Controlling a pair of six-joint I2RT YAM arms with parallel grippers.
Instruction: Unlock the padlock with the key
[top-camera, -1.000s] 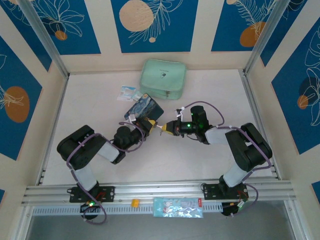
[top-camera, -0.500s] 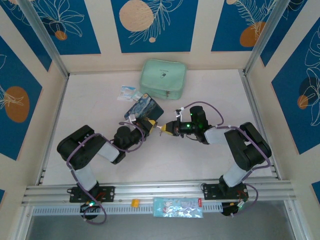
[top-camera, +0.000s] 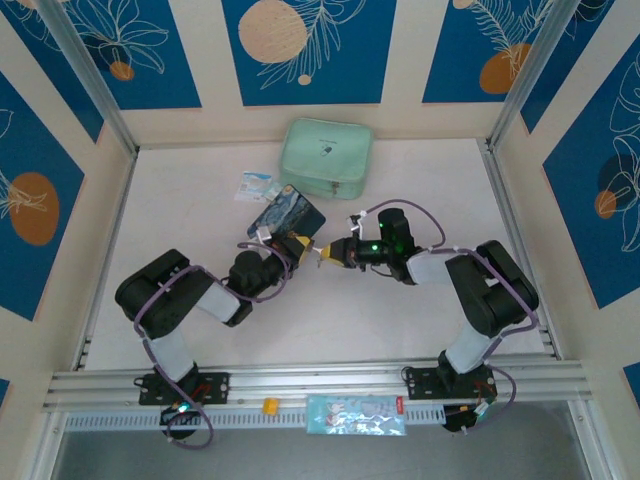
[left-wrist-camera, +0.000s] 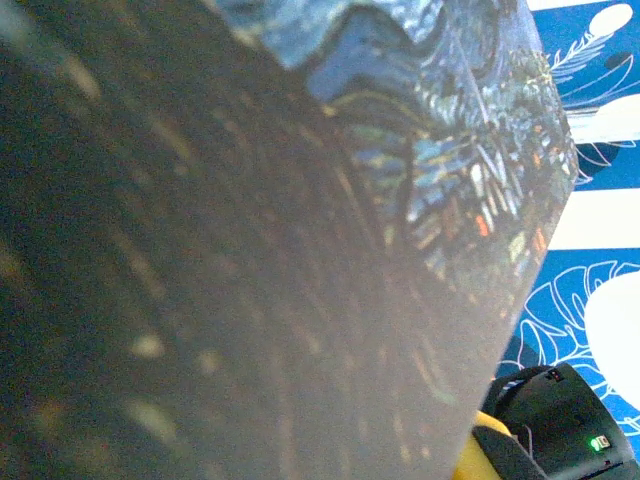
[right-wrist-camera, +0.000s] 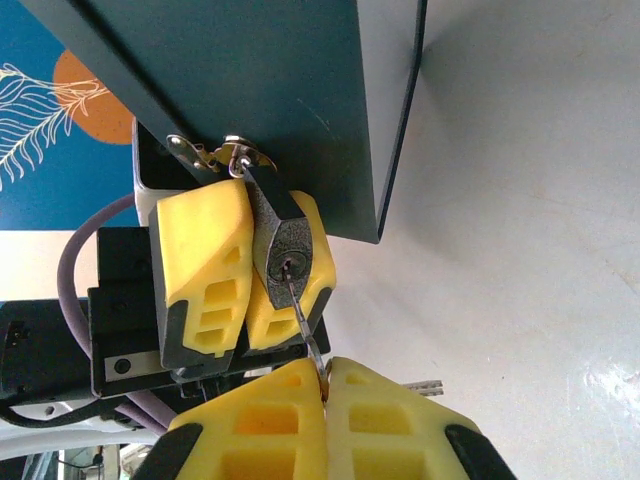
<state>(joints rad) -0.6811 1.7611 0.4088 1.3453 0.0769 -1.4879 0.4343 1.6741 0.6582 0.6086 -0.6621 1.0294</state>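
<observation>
The dark padlock (right-wrist-camera: 283, 245) sits clamped between the left gripper's yellow fingers (right-wrist-camera: 200, 265), its silvery shackle (right-wrist-camera: 240, 158) hooked through the hasp of the swirl-painted tin (right-wrist-camera: 270, 90). My right gripper (right-wrist-camera: 325, 385) is shut on the thin silvery key (right-wrist-camera: 303, 320), whose tip is in the padlock's keyhole. From above, the left gripper (top-camera: 297, 247) and right gripper (top-camera: 326, 256) meet nose to nose just below the tin (top-camera: 288, 212). The tin's painted face (left-wrist-camera: 300, 250) fills the left wrist view, very close and blurred.
A mint-green pouch (top-camera: 326, 157) lies at the back of the table, with white-and-blue packets (top-camera: 258, 186) left of it. A second key (right-wrist-camera: 425, 386) dangles beside my right fingers. A plastic packet (top-camera: 356, 414) and a small yellow piece (top-camera: 268, 405) rest on the front rail.
The right gripper has edged left toward the left gripper, closing the gap, with the key going toward the padlock. The left arm has barely moved.
</observation>
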